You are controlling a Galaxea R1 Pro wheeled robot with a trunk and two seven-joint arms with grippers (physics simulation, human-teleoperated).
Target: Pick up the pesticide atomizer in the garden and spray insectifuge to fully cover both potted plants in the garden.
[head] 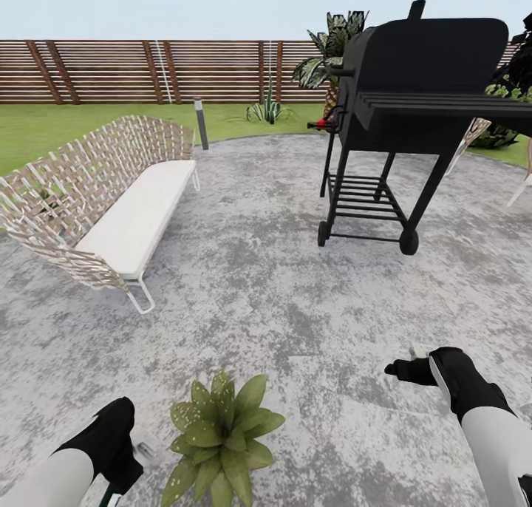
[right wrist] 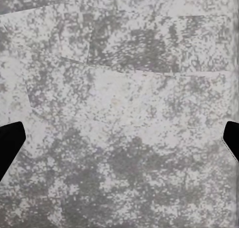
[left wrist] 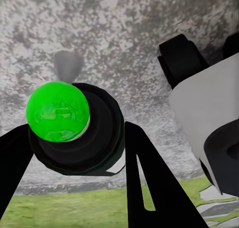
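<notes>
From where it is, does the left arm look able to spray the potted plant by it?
Probably yes. The left gripper is shut on the atomizer, and the potted plant sits right beside that arm on the patio, with nothing between them.

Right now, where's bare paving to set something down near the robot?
Widest bare patch: paved patio between the woven bench, the black grill and the potted plant. More free paving ahead of the right gripper, under its wrist camera. Crowded by the left gripper, close beside the plant.
</notes>
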